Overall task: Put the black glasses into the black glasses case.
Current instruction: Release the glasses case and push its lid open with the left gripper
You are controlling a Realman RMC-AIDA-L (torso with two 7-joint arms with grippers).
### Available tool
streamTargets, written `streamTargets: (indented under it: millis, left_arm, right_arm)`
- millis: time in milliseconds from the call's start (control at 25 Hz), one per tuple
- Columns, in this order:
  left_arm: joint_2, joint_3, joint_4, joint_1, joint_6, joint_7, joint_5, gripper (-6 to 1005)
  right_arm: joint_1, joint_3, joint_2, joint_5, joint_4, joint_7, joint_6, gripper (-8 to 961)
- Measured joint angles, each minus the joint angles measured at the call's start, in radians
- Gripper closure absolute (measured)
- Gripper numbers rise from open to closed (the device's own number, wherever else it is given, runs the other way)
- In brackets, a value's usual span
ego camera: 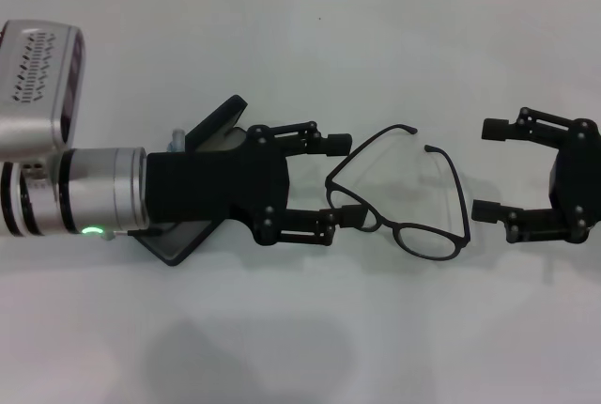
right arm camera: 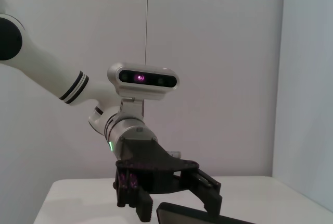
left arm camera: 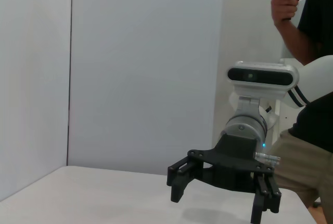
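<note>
Between 2 open end effectors, left end effector [ego camera: 338, 183] and right end effector [ego camera: 491, 171], lie black glasses [ego camera: 406, 199].

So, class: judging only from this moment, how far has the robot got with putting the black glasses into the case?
Done: the black glasses case lies open under the left arm. In hand: the open left gripper hovers well above one end of the black glasses, which lie unfolded on the table. The right gripper waits open nearby. Left: gripping, lifting, placing inside.
</note>
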Motion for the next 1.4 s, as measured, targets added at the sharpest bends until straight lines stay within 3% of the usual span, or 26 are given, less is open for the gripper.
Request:
streamTargets:
  millis: [560,720,920,1040,1200,1400]
  left_arm:
    - [-0.010,-0.009,-0.003,0.005,-0.016,0.000,-0.004,183]
    - [-0.020,-0.067,0.026,0.010,-0.068,-0.078,0.000,183]
    - [0.003,-0.083,0.202,0.012,-0.173,-0.361,0.113,182]
    - [0.011,-0.085,0.368,0.027,-0.238,-0.582,0.252,182]
    - [-0.002,-0.099,0.555,0.055,-0.273,-0.745,0.424,182]
    - [-0.032,-0.146,0.682,0.087,-0.275,-0.842,0.577,182]
  right_arm:
    - [-0.003,0.000,0.000,-0.001,0.008,-0.001,0.000,66]
    - [-0.009,0.001,0.001,-0.002,0.009,-0.001,0.004,67]
    - [-0.014,0.002,0.004,-0.002,0.003,-0.001,0.010,67]
    - [-0.014,0.002,0.004,-0.002,0.004,-0.001,0.011,67]
    - [-0.015,0.002,0.004,-0.002,0.003,0.004,0.011,67]
    - [-0.015,0.002,0.003,-0.002,0.002,0.005,0.011,66]
